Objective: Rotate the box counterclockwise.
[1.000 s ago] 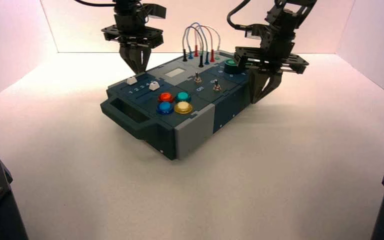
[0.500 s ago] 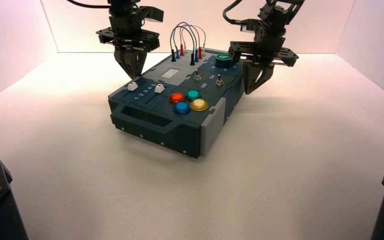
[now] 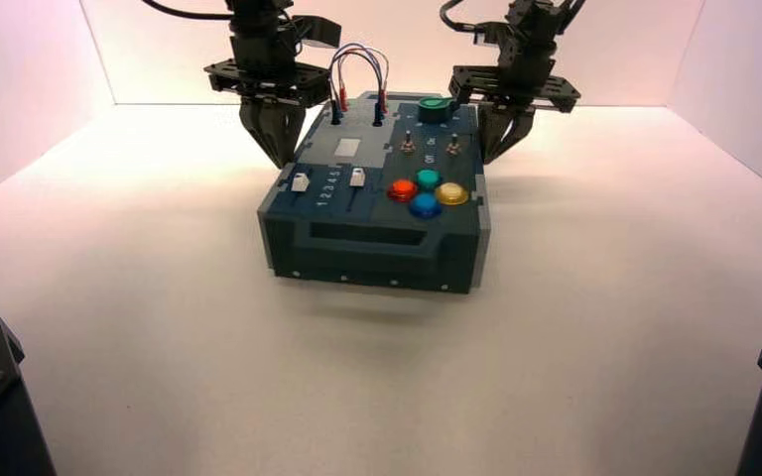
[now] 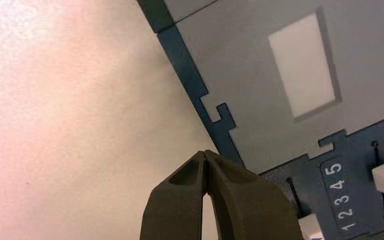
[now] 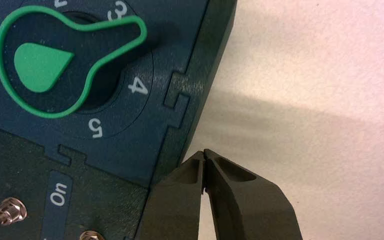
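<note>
The long dark teal-and-grey panel box (image 3: 347, 243) sits on the white tabletop (image 3: 377, 387) between the left gripper (image 3: 283, 164) and right gripper (image 3: 488, 161).

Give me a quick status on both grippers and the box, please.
Left gripper shut, at box's left side. Right gripper shut, at its right side. Box handle end nearest camera, nothing seen blocking.

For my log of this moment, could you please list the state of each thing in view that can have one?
Box: flat on the table, handle end facing the camera, nearly square to it.
Left gripper: shut, tips at the box's left side edge.
Right gripper: shut, tips at its right side edge.
Green knob: pointer between 3 and 4.
Looped wires: plugged in at both visible ends, arched over the far part.
</note>
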`<action>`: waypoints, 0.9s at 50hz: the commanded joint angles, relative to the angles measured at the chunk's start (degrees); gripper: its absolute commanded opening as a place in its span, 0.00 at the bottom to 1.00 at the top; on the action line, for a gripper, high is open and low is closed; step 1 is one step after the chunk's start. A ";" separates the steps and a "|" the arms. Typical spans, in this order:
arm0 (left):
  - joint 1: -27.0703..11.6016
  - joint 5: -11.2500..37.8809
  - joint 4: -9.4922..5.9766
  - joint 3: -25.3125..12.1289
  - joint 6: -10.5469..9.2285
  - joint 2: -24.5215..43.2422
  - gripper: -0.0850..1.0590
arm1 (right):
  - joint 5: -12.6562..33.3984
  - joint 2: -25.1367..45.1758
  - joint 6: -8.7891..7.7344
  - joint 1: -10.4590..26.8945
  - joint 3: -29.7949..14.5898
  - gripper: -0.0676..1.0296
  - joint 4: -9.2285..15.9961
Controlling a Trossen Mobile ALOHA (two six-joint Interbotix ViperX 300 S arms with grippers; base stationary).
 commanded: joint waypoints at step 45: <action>4.83 -2.11 -0.44 16.17 -0.44 -35.60 0.05 | 5.71 -32.70 0.70 5.89 17.40 0.04 -0.18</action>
